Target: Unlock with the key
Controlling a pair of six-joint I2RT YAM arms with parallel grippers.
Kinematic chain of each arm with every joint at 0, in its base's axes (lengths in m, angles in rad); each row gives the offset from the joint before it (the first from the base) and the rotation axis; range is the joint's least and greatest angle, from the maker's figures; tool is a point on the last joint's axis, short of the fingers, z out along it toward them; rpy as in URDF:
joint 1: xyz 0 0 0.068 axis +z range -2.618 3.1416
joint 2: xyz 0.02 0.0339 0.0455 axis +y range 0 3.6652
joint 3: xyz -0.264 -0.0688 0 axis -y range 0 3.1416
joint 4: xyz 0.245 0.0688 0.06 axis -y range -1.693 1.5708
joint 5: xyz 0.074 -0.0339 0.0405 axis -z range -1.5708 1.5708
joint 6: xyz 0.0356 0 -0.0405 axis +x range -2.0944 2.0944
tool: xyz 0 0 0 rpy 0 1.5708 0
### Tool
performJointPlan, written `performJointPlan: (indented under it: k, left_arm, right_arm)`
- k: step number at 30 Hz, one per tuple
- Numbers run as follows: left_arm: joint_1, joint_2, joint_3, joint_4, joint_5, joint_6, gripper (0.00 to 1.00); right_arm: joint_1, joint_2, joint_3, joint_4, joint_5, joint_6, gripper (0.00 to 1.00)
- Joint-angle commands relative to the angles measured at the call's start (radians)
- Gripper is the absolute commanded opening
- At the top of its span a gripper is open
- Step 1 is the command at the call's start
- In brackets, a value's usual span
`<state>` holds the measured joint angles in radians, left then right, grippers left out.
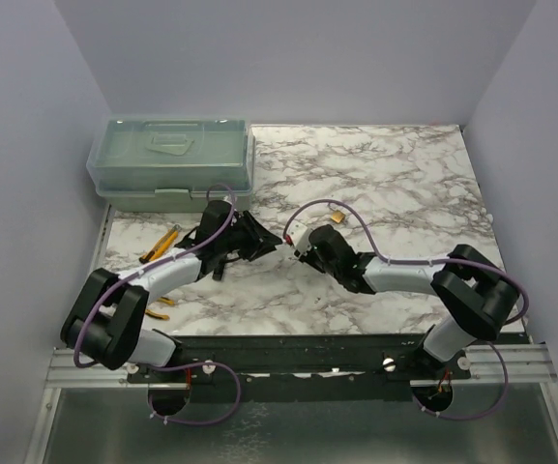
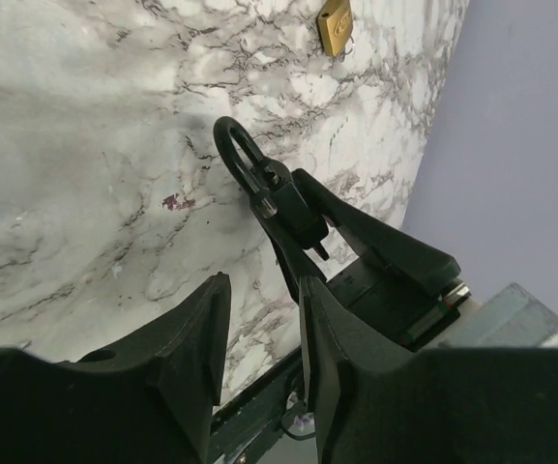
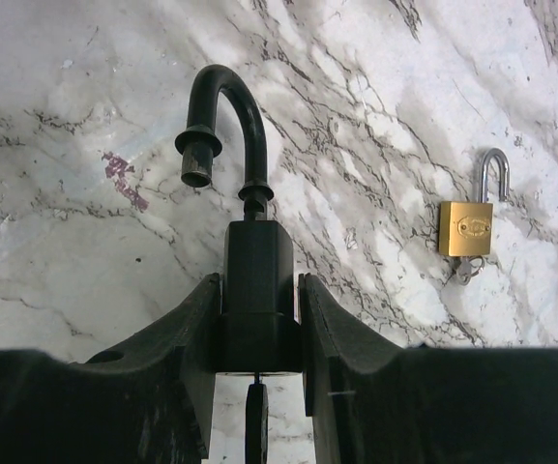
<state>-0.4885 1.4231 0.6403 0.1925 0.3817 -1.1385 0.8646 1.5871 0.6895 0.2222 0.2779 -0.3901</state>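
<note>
R hand (image 3: 259,286) is clamped on the black padlock (image 3: 257,246), one finger on each side of the body, w/ the shackle pointing away from the wrist. The shackle is popped: one leg is seated in the body, and the other end is free, hanging clear beside it. The key (image 3: 256,411) is prob. the thin dark bit sticking out of the lock's underside, down between the R fingers. That spot is against pale marble, so its thin bar shape can be made out. The lock is held above the marble surface (image 3: 75,87), about mid-surface in the top view.

L hand (image 2: 262,290) has its fingers apart w/ nothing between them. It sits just beside the R hand, tips aimed at the side of the black padlock, near it but not touching in the L wrist view.

The brass padlock (image 3: 465,229) lies flat on the surface, well apart from both hands and further back in the top view, shackle open too.

At back left there's a pale green lidded box (image 1: 172,164). The yellow-handled pliers (image 1: 160,245) lie on the surface in front of it, next to the L arm.
</note>
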Motion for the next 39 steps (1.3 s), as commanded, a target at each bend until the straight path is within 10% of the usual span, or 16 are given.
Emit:
performJointPlan:
  k: [1, 15, 21, 39]
  left_arm:
    - [0.037, -0.126, -0.017, -0.114, -0.050, 0.036, 0.40]
    - [0.062, -0.517, 0.053, -0.485, -0.309, 0.165, 0.59]
    - [0.064, -0.575, 0.085, -0.554, -0.364, 0.206, 0.78]
    - [0.064, -0.632, 0.204, -0.704, -0.458, 0.307, 0.83]
  right_arm:
    - [0.007, 0.034, 0.060, 0.015, 0.052, 0.015, 0.01]
    - [0.007, 0.101, 0.186, -0.177, 0.065, 0.117, 0.45]
    - [0.011, 0.080, 0.202, -0.200, 0.062, 0.127, 0.47]
    - [0.018, -0.181, 0.233, -0.310, -0.095, 0.334, 0.49]
